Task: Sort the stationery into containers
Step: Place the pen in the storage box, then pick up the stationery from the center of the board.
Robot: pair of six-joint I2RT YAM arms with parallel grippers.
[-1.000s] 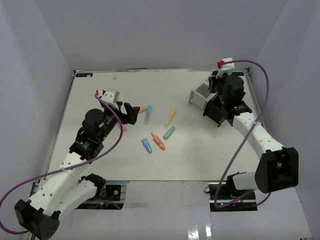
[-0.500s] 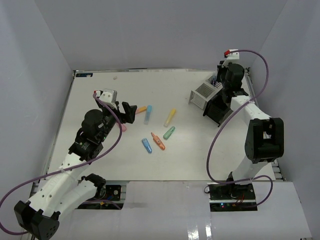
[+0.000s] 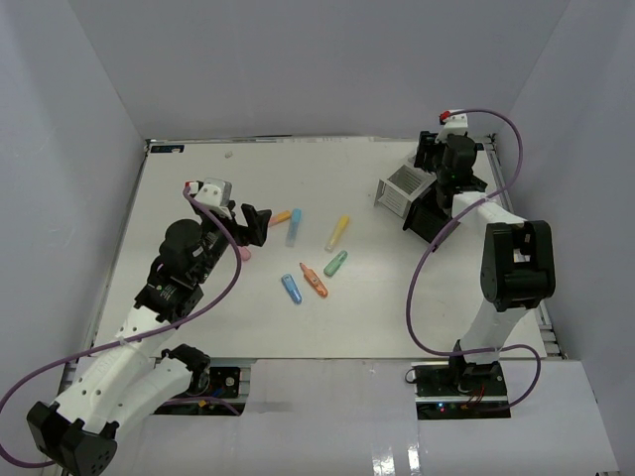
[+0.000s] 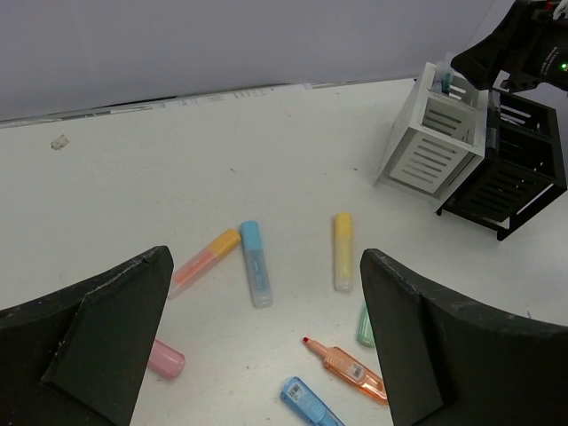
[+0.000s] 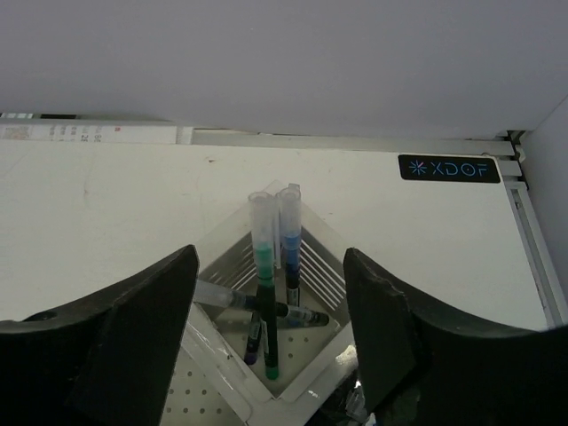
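Right wrist shows right end effector (image 5: 266, 330) parted above pens (image 5: 265, 266) in white organiser (image 5: 317, 266); left end effector (image 4: 264, 355) wide apart

White table (image 3: 198, 327) w/ 7 markers (image 3: 315, 281) mid, white box (image 4: 435, 142) & black box (image 4: 510, 182) far right.

left claw (image 3: 254, 224) wide open on a bent arm; right claw (image 5: 266, 306) jaws apart, arm stretched far forward.
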